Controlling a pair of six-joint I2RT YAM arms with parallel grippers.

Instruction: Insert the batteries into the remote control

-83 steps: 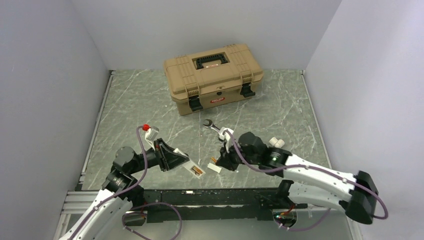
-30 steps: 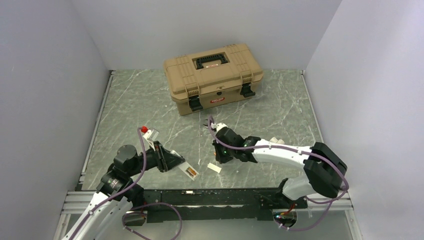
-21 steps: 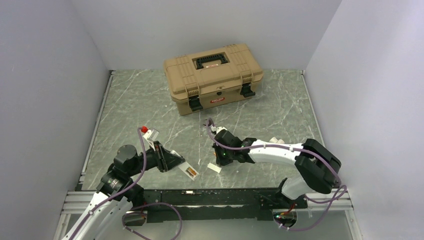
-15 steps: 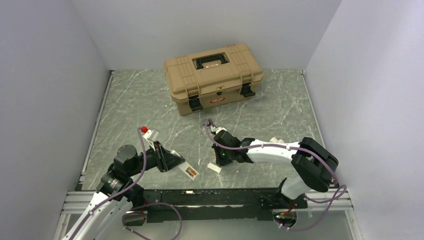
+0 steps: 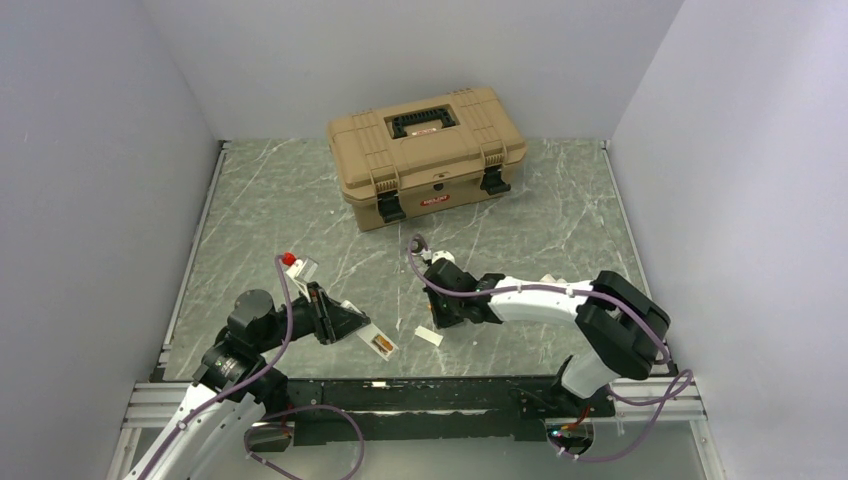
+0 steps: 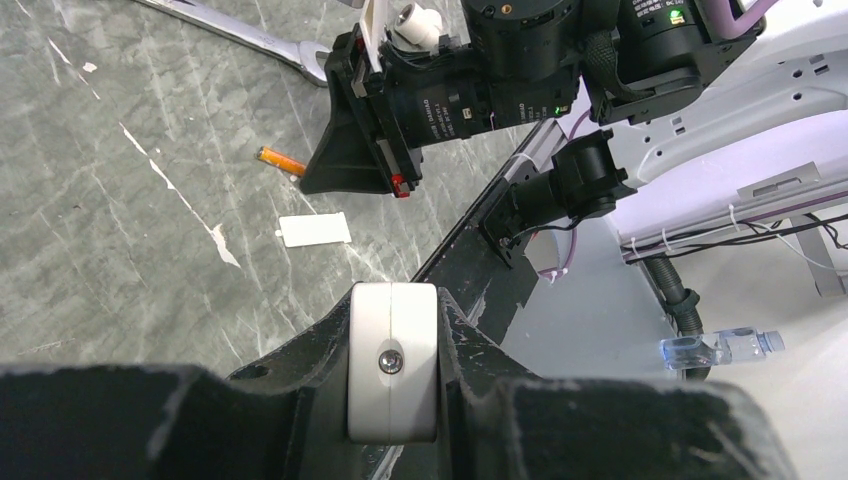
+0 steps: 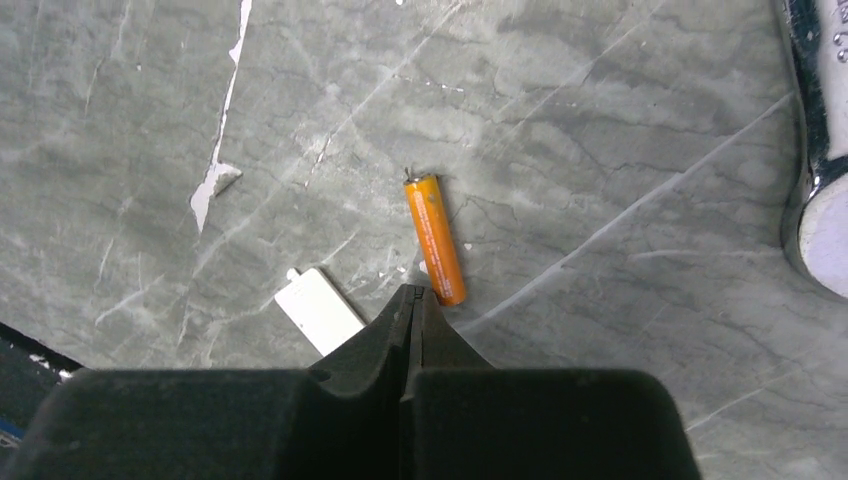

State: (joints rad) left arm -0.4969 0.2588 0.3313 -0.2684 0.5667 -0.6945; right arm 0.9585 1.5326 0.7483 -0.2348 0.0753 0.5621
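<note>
We saw two robot arms working low over a grey marbled table (image 5: 280,210). The left hand (image 5: 355,326) was clamped shut on one end of the remote control (image 5: 381,343), a slim white bar that stuck out past its fingertips. The remote's orange-brown battery recess faced up, and we judged it was held this way so that the bay stayed open to the other arm.

The right hand (image 7: 410,295) was pinched fully shut and gripped nothing. A single orange battery (image 7: 435,240) lay flat on the table just ahead of its tip, with the battery's near end beside the fingertips. We could not tell whether they touched. A small white battery cover (image 7: 320,310) lay just to the left of that tip, likely set aside to expose the bay.

At the right edge of the right hand's view lay the shiny end of a steel wrench (image 7: 815,150). Well beyond both hands, at the far side of the table, stood a closed tan toolbox (image 5: 425,150).

We judged the loading not yet done. The closed right fingers would have to open before they could pick up the battery.
</note>
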